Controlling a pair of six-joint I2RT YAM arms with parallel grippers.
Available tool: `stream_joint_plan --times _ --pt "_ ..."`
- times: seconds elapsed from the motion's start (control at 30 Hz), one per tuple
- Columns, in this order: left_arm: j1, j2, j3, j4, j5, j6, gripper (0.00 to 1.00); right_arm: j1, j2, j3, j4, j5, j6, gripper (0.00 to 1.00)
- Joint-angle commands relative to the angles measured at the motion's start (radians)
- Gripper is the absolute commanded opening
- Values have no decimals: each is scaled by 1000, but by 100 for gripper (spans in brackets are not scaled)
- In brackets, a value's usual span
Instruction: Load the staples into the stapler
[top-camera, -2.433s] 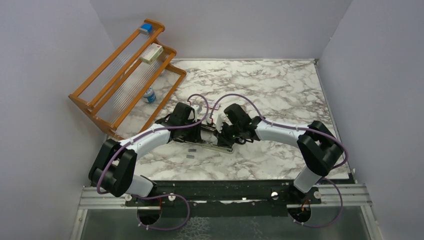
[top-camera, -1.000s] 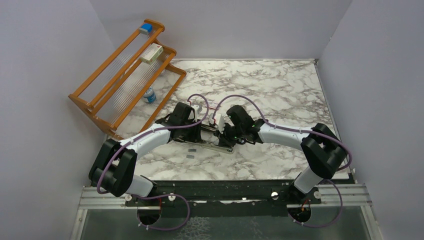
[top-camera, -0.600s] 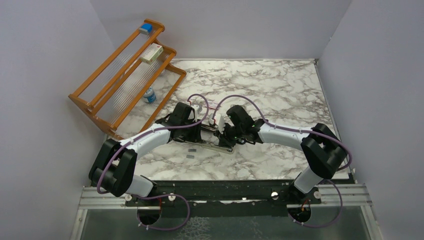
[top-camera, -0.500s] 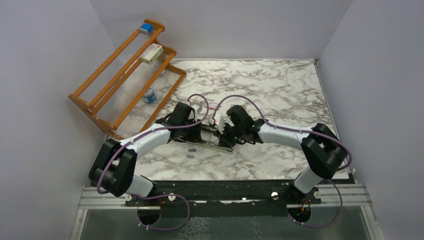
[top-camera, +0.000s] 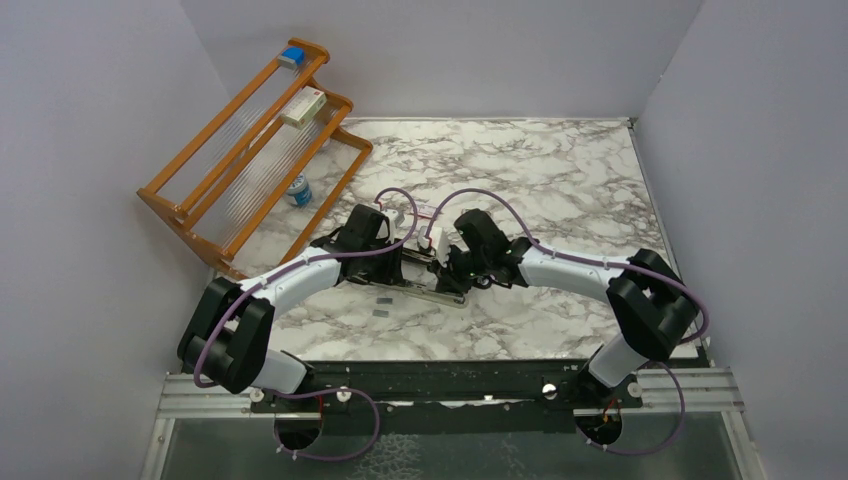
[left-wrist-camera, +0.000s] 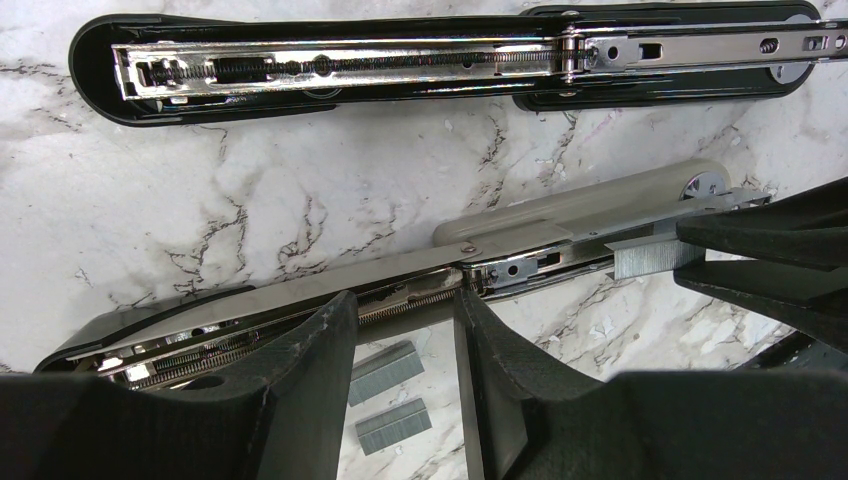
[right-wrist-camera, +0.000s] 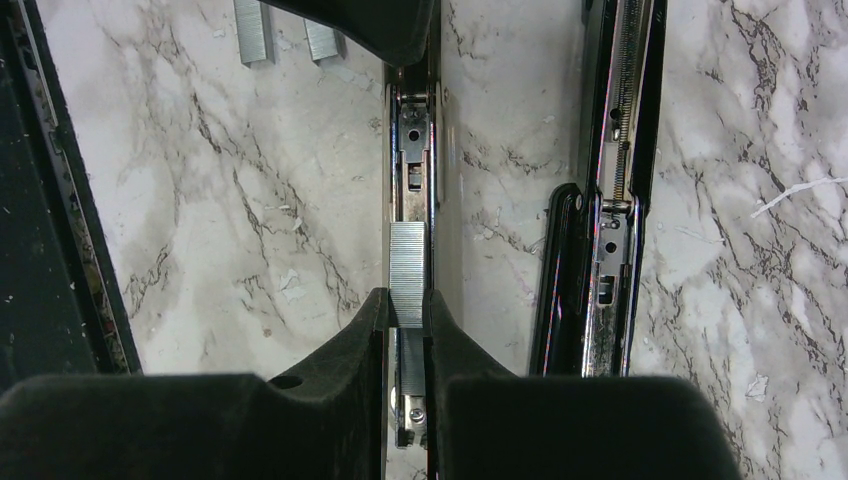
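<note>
Right wrist: right end effector (right-wrist-camera: 405, 305) nearly closed, pinching staple strip (right-wrist-camera: 407, 265) onto grey stapler (right-wrist-camera: 412, 140) rail. Left end effector (left-wrist-camera: 405, 310) half open astride same rail. Black stapler (left-wrist-camera: 330, 65) lies opened on counter (left-wrist-camera: 250, 200), just beyond.

Glossy black plastic stapler (left-wrist-camera: 440, 62) with mirror-bright metal rail (left-wrist-camera: 300, 68), dull grey finely ribbed metal staples (right-wrist-camera: 407, 262), and a smooth marble-veined tabletop (left-wrist-camera: 250, 200).
</note>
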Motion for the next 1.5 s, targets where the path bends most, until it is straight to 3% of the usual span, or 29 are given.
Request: stream_joint_plan --times 0.0,1.47 --pt "-3 22 9 -28 -21 16 44 6 13 5 -19 -28 -14 2" --pt "-3 29 12 -30 -21 17 44 6 -12 -16 18 3 -2 2"
